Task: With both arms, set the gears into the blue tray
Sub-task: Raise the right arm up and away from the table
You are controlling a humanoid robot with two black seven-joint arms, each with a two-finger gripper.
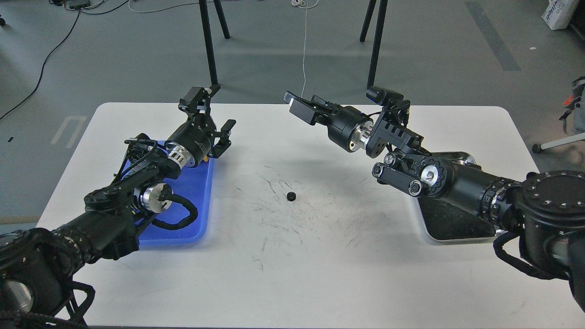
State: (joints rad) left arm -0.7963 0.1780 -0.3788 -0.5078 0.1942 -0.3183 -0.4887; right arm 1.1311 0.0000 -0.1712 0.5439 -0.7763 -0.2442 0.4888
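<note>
One small black gear (291,196) lies alone on the white table, near its middle. The blue tray (199,192) sits at the left, and my left arm covers much of it. My left gripper (215,115) hovers over the tray's far right corner, its two fingers spread wide with nothing between them. My right gripper (298,106) hangs above the far middle of the table and points left. Its fingers stand a little apart and hold nothing. The gear is well in front of both grippers. I see no gears in the uncovered part of the tray.
A shiny steel tray with a dark floor (450,224) stands at the right, largely under my right arm. Black tripod legs (209,45) rise behind the table's far edge. The table top (320,265) is scuffed around the gear.
</note>
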